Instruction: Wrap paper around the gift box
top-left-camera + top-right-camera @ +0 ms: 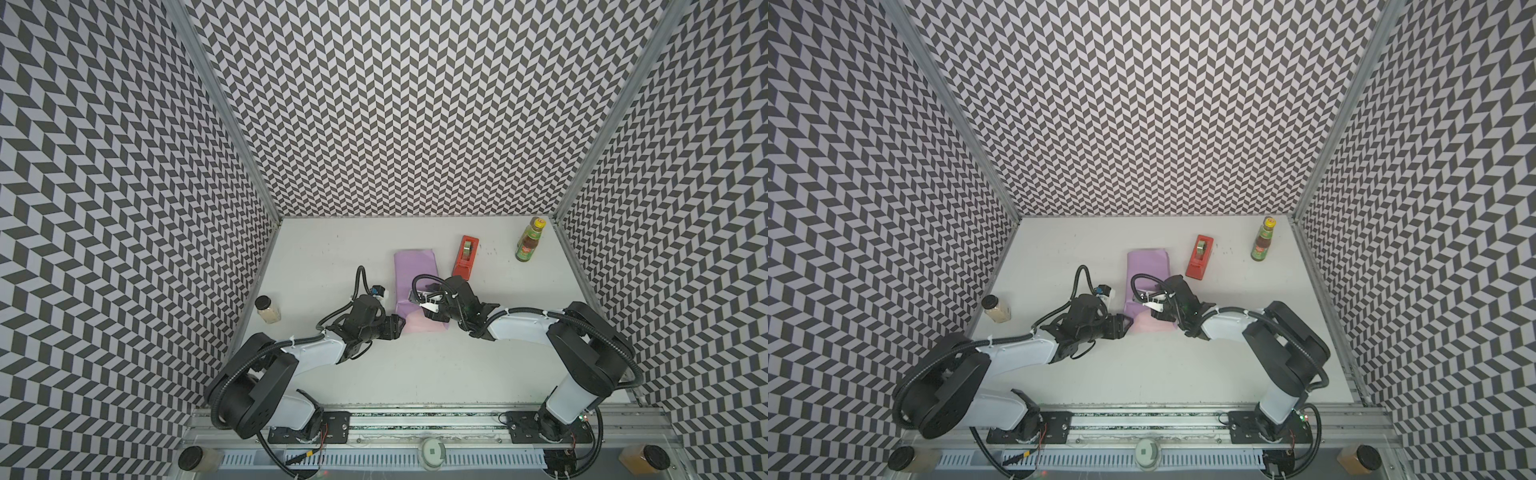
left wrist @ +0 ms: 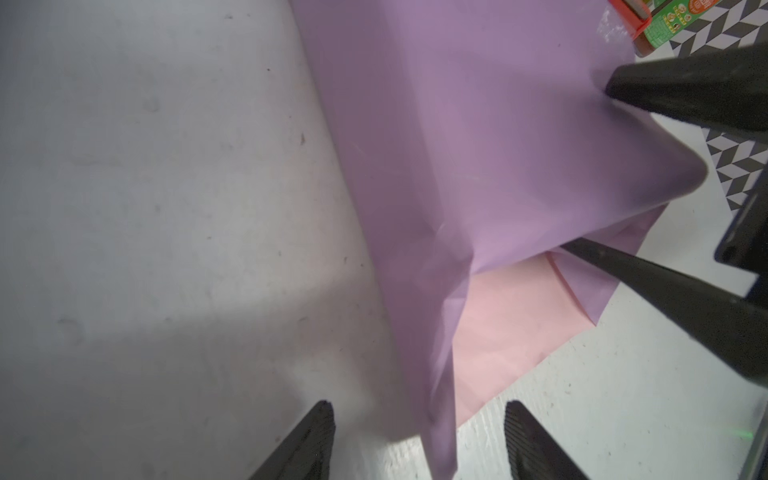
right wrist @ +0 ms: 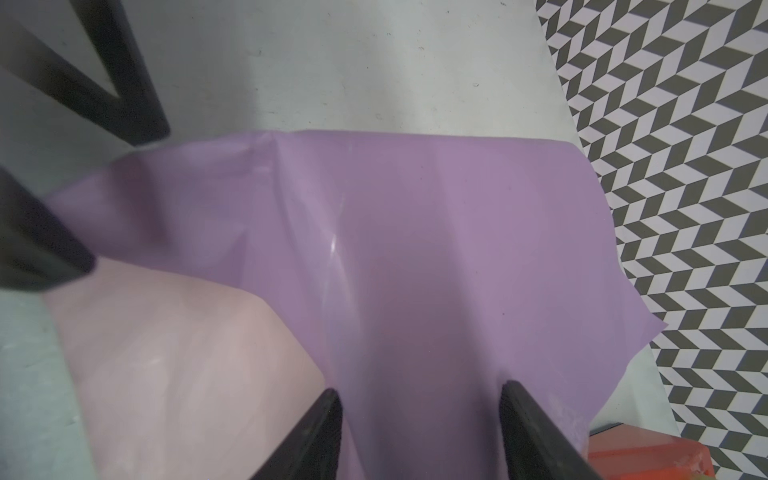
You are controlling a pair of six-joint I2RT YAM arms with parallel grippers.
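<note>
The paper lies mid-table, lilac face up, folded over into a long raised shape, with a pink flap showing at its near end. The gift box is hidden. My left gripper sits at the paper's near left corner. In the left wrist view its jaws are open, with a hanging lilac edge between them, untouched. My right gripper is over the near right part of the paper. Its open jaws straddle a lilac ridge.
A red tape dispenser stands just right of the paper's far end. A green-labelled sauce bottle is at the back right. A spice jar stands by the left wall. Patterned walls close in three sides.
</note>
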